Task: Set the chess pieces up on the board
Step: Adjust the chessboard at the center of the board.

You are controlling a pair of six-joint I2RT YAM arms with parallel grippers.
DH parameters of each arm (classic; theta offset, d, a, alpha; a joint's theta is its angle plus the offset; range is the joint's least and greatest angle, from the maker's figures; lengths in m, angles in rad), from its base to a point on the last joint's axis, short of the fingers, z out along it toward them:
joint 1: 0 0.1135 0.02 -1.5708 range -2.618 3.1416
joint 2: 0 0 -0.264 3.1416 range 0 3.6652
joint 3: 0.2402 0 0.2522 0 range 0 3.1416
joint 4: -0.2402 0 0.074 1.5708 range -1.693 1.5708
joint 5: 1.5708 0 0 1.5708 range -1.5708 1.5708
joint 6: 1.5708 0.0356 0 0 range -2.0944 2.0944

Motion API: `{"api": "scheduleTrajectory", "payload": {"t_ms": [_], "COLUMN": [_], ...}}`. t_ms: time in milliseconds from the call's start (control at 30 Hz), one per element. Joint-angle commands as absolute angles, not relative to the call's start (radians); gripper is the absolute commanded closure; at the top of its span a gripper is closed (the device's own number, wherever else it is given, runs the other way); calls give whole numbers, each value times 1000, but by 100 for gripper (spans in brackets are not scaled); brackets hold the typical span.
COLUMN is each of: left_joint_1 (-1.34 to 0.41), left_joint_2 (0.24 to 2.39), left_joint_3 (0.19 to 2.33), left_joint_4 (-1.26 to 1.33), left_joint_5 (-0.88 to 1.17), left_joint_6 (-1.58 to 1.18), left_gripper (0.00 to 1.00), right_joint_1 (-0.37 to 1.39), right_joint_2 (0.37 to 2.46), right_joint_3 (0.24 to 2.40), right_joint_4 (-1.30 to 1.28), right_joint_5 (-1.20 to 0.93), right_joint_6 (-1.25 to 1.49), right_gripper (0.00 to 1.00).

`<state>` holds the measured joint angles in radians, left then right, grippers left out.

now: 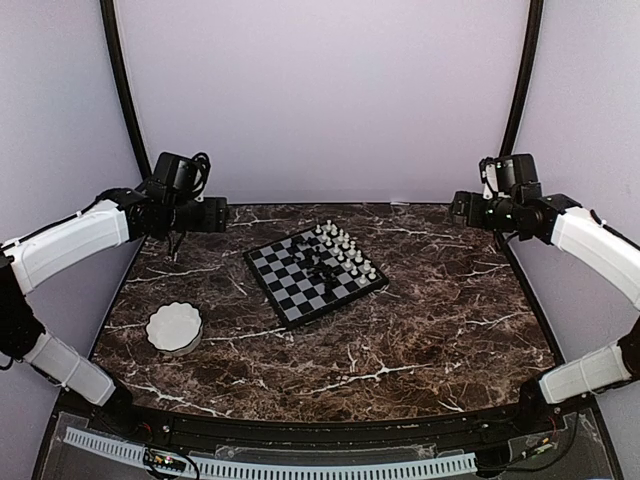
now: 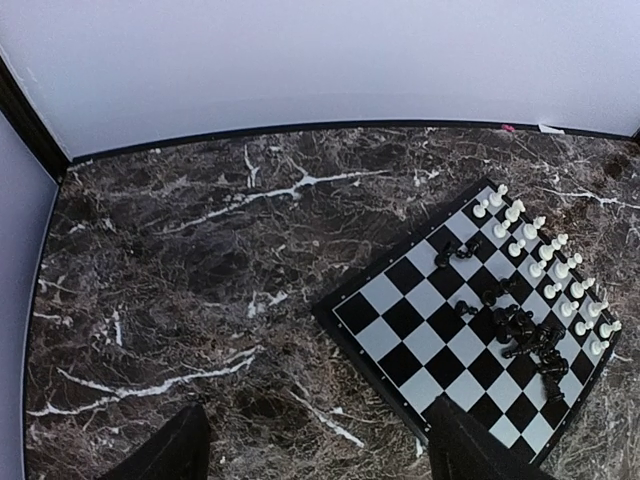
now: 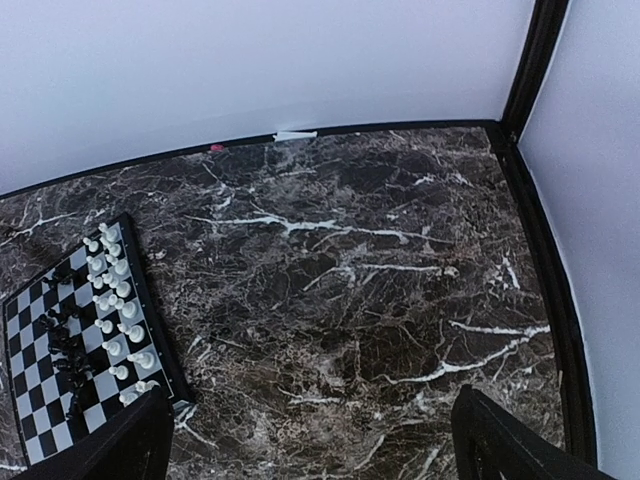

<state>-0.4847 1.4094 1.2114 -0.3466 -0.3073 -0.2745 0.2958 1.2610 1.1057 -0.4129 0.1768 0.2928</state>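
The board [image 1: 300,285] lies turned at an angle in the middle of the marble table. White chess pieces [image 1: 345,250] stand in two rows along its far right side. Black pieces [image 1: 318,268] lie in a loose heap near the board's middle. The board [image 2: 430,345] and the black heap [image 2: 525,335] also show in the left wrist view, and the board [image 3: 45,380] at the left of the right wrist view. My left gripper [image 1: 218,214] is held high at the back left, open and empty. My right gripper [image 1: 458,208] is held high at the back right, open and empty.
A white scalloped bowl [image 1: 174,327] stands on the table [image 1: 420,330] at the front left. Pale walls with black posts close off the back and sides. A white perforated strip [image 1: 300,468] runs along the near edge.
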Motion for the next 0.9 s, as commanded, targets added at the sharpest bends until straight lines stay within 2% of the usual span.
{"api": "scheduleTrajectory", "payload": {"t_ms": [0, 67, 233, 433, 500, 567, 667, 700, 867], "left_joint_1": [-445, -431, -405, -376, -358, -329, -282, -272, -237], "left_joint_2": [1457, 1497, 1594, 1708, 1741, 1773, 1813, 1830, 1928], "left_joint_3": [1284, 1318, 1424, 1549, 1578, 1594, 1601, 1603, 1642], "left_joint_4": [-451, -477, -516, -555, -557, -546, -521, -504, -456], "left_joint_5": [-157, -105, 4, 94, 118, 159, 216, 229, 278], "left_joint_6": [-298, -308, -344, -382, -401, -428, -461, -464, -435], "left_gripper": [22, 17, 9, 6, 6, 7, 8, 8, 9], "right_joint_1": [293, 295, 312, 404, 443, 478, 531, 546, 589], "right_joint_2": [1286, 1274, 1262, 1306, 1314, 1334, 1361, 1366, 1343], "right_joint_3": [1144, 1125, 1088, 1121, 1125, 1127, 1130, 1128, 1071], "right_joint_4": [-497, -478, -446, -488, -484, -487, -512, -521, -545], "right_joint_5": [185, 107, 2, -34, -45, -66, -91, -99, -137], "right_joint_6": [366, 367, 431, 416, 408, 403, 388, 382, 375], "right_gripper": [1, 1, 11, 25, 47, 80, 95, 95, 56]}}
